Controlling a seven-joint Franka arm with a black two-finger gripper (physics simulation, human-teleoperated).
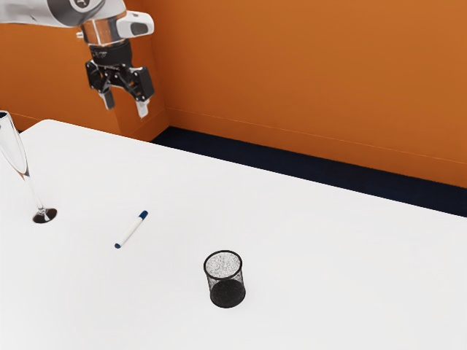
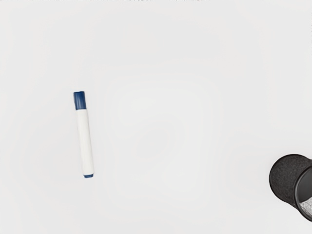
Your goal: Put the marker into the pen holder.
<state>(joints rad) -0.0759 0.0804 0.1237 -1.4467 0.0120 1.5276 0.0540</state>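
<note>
High above the table, my gripper [image 1: 126, 108] hangs with its two fingers spread and nothing between them. The white marker [image 1: 132, 229] with a blue cap lies flat on the table, below the gripper and well apart from it. In the wrist view the marker [image 2: 84, 139] shows its full length, cap included. A black mesh pen holder [image 1: 226, 283] stands upright on the table, toward the exterior view's right from the marker. Part of the pen holder [image 2: 286, 179] is cut off by the wrist view's edge.
A tall clear glass [image 1: 14, 146] with a dark foot stands on the white table [image 1: 328, 255] at the exterior view's left, some way from the marker. Behind the table's far edge are a dark floor [image 1: 306, 166] and an orange wall [image 1: 314, 80].
</note>
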